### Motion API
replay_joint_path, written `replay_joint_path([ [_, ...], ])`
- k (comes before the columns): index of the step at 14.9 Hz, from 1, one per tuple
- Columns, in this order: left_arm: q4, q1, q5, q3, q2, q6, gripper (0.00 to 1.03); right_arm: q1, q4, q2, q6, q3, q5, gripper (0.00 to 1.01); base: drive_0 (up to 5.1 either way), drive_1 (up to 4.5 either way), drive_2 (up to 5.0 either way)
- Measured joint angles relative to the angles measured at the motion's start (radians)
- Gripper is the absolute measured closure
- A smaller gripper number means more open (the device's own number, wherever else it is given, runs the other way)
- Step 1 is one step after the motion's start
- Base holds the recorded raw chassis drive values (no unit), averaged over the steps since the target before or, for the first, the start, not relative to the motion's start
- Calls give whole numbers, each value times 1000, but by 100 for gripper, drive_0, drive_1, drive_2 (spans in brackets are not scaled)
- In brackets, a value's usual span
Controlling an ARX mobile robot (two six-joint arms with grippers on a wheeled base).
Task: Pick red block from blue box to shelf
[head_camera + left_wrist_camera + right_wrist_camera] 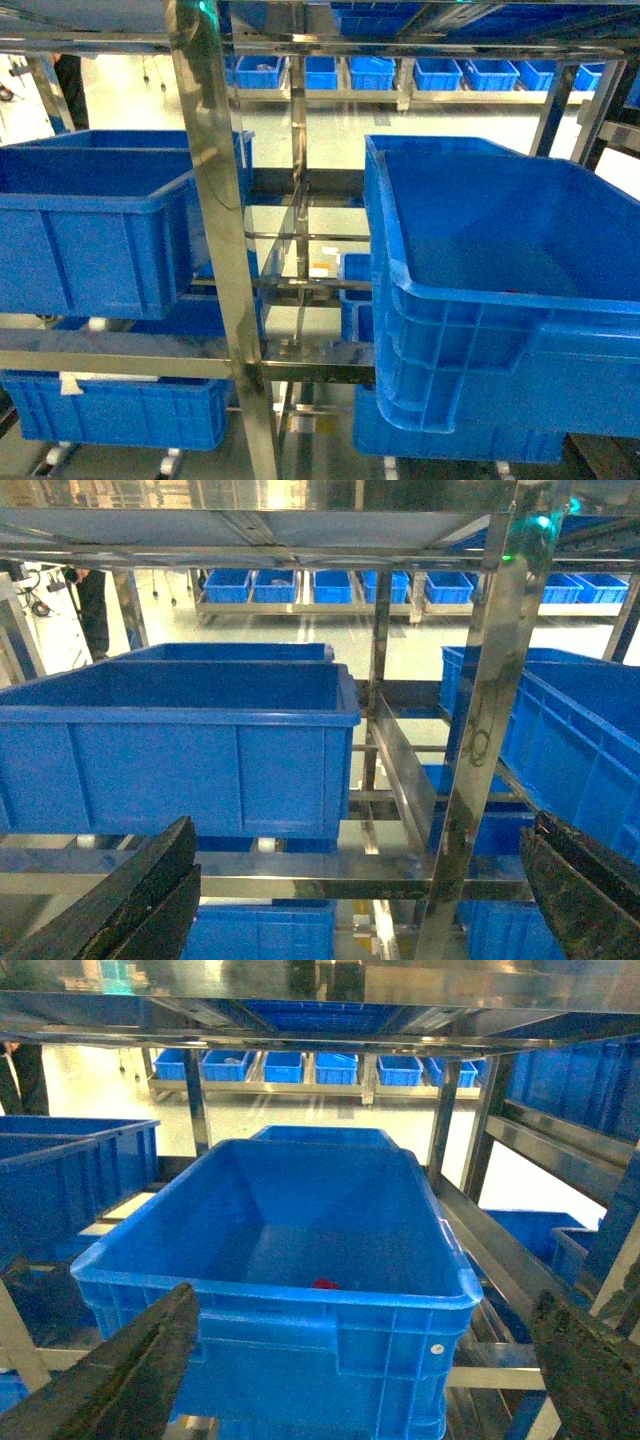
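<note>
— Where's the red block (pixel 325 1284) right now?

— From my right wrist camera I see a small red patch on the floor of the blue box (pixel 275 1278), near the front wall. That's the view that shows it best; in the head view the same box (pixel 480 330) fills the right side, but the near wall hides most of the block.

— So it's not on the shelf?

— No. The block lies in the box, and I see nothing red on the steel shelf (pixel 215 230) rails in any view. By my reading the pick and the placing are both left to do.

— What are the claws doing?

— The right claw (pixel 365 1375) is spread wide, its two dark fingers at the lower corners of its view, with the box front between them and nothing held. It sits outside the box, low against the front wall, so I'd need to go up over the rim and down to the block. The left claw (pixel 365 895) is spread too, holding nothing, facing the other box (pixel 180 745) on the left side of the shelf.

— Any worry?

— The block looks tiny and sits close to the wall, so finger room may be tight there.
</note>
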Motion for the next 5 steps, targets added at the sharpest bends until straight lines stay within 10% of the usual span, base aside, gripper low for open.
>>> replay_joint_path([
  [5,0,0,0,0,0,0,5,0,0,0,0,0,0,3,0,0,0],
])
